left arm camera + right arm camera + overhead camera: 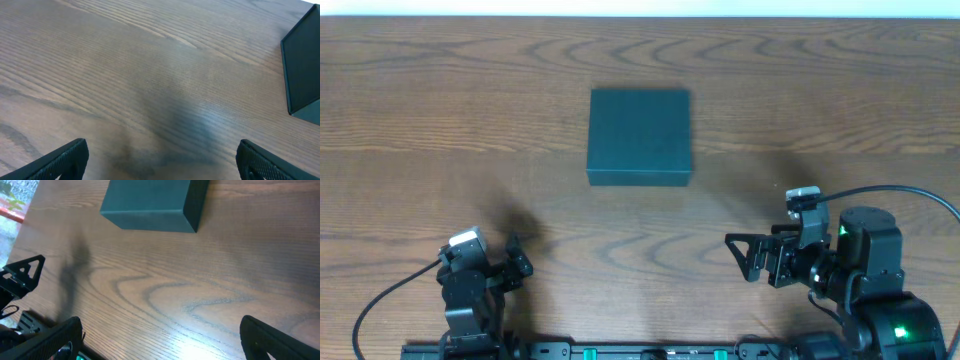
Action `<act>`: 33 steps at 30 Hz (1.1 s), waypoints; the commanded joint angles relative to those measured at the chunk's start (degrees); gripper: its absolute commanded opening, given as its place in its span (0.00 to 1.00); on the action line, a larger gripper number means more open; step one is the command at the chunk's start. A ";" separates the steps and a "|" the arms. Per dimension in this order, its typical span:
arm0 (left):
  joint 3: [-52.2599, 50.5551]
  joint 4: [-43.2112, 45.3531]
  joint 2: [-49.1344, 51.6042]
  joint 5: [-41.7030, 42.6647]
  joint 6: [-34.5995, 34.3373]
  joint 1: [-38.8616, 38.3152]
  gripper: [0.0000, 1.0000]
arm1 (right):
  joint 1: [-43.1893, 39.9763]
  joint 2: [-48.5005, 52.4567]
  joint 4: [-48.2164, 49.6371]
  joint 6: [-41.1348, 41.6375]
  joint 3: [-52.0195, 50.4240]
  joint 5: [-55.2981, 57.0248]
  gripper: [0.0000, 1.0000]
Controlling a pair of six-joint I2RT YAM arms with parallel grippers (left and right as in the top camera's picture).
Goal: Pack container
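Observation:
The container (639, 136) is a dark teal box with its lid shut, lying on the wooden table (440, 110) at the middle, toward the far side. It also shows at the right edge of the left wrist view (304, 65) and at the top of the right wrist view (150, 202). My left gripper (515, 255) is open and empty near the front left, well short of the box; its fingers frame bare wood (161, 160). My right gripper (745, 255) is open and empty at the front right, pointing left (160, 340).
The left arm's gripper shows at the left edge of the right wrist view (20, 275). A black cable (890, 192) loops off the right arm. The table's far edge (640, 17) runs along the top.

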 commanded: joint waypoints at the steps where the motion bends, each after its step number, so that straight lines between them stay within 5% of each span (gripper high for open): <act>1: -0.55 -0.07 -0.55 -1.38 0.37 0.46 0.95 | 0.37 -0.26 -0.02 0.68 -0.04 -0.02 0.99; 27: -0.55 -0.04 -0.48 -1.18 0.37 0.44 0.95 | 0.37 -0.26 -0.02 0.68 -0.04 -0.02 0.99; 33: -0.55 -0.02 -0.48 -1.18 0.37 0.44 0.95 | 1.60 -2.82 1.11 -1.53 -2.05 12.94 0.99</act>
